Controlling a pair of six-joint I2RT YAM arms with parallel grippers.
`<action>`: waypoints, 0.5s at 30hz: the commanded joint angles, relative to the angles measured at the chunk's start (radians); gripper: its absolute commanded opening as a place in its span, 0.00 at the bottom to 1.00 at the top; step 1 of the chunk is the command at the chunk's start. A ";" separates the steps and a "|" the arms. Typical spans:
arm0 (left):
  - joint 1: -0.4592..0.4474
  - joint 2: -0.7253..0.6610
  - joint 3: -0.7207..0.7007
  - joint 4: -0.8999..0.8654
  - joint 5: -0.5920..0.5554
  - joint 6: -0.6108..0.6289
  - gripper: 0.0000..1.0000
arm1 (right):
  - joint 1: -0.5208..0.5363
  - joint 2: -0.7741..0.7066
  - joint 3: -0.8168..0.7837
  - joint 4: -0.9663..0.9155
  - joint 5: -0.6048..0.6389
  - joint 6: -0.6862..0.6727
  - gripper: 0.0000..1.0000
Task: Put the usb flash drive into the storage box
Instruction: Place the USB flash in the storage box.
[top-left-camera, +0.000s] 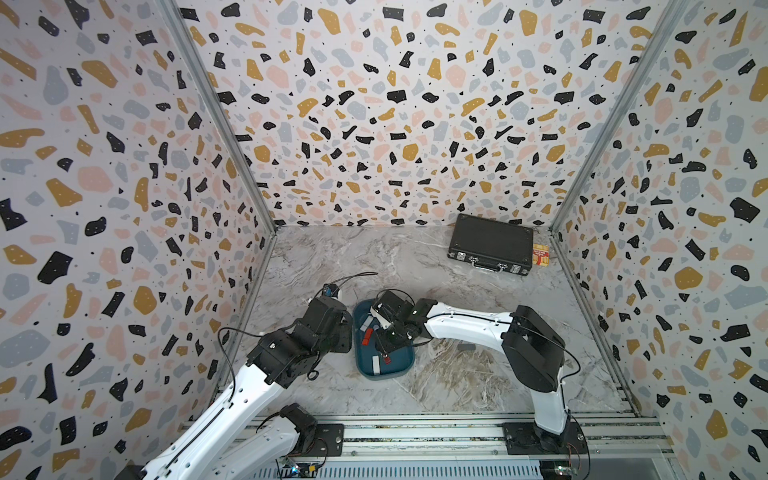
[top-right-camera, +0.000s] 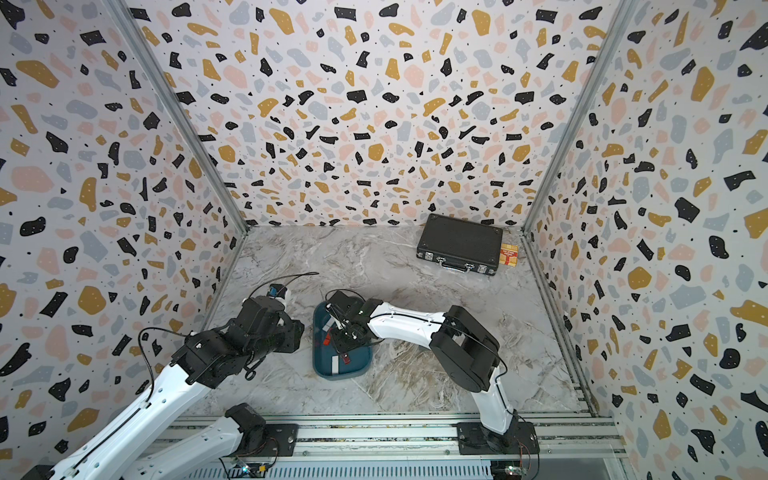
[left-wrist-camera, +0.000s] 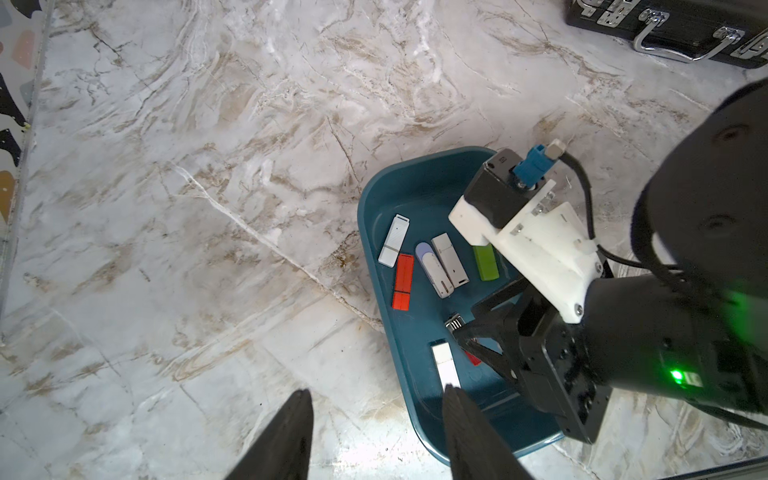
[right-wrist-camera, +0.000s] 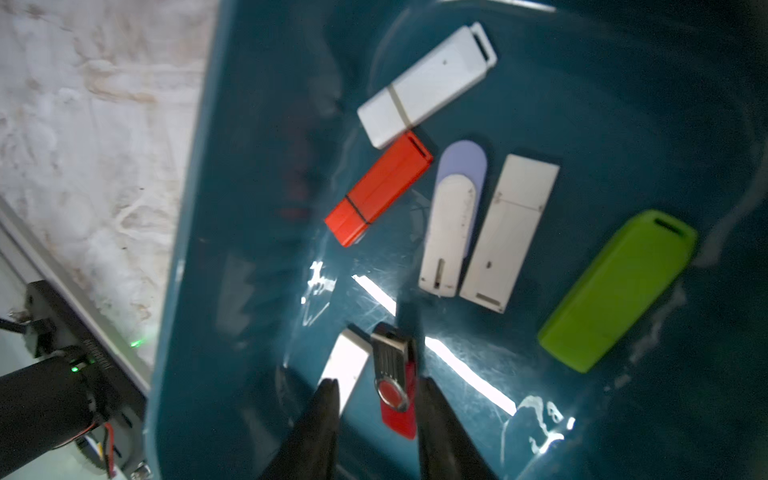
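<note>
Hovering: right gripper (right-wrist-camera: 380, 382) low inside the storage box (right-wrist-camera: 249, 208), fingers pointing at its floor.
Right gripper state: jaws parted, nothing clamped; a red usb flash drive (right-wrist-camera: 392, 374) with a metal swivel clip sits between the fingers. Gap on one side; contact on the other can't be told.
Task item: that usb flash drive is inside the storage box, near one end, just beside a white stick (right-wrist-camera: 347, 365).
Other drives in box: white capped drive (right-wrist-camera: 424, 83), orange-red drive (right-wrist-camera: 380, 189), lilac swivel drive (right-wrist-camera: 453, 220), flat white drive (right-wrist-camera: 509, 232), green drive (right-wrist-camera: 619, 291).
Left gripper (left-wrist-camera: 376, 390) state: jaws apart, empty, above the table (left-wrist-camera: 187, 208) at the box edge.
Storage box position: on the table between both arms in both top views.
Background: black briefcase (top-left-camera: 490, 243), far right corner, well apart.
</note>
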 joint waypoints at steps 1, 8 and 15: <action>0.002 0.001 -0.015 -0.001 -0.014 -0.006 0.55 | -0.004 -0.056 0.063 -0.070 0.062 -0.032 0.42; 0.001 0.016 -0.028 0.116 0.187 0.052 0.55 | -0.161 -0.377 -0.147 -0.112 0.193 -0.092 0.48; -0.265 0.282 0.037 0.345 0.214 0.143 0.56 | -0.587 -0.724 -0.462 -0.111 0.273 -0.098 0.81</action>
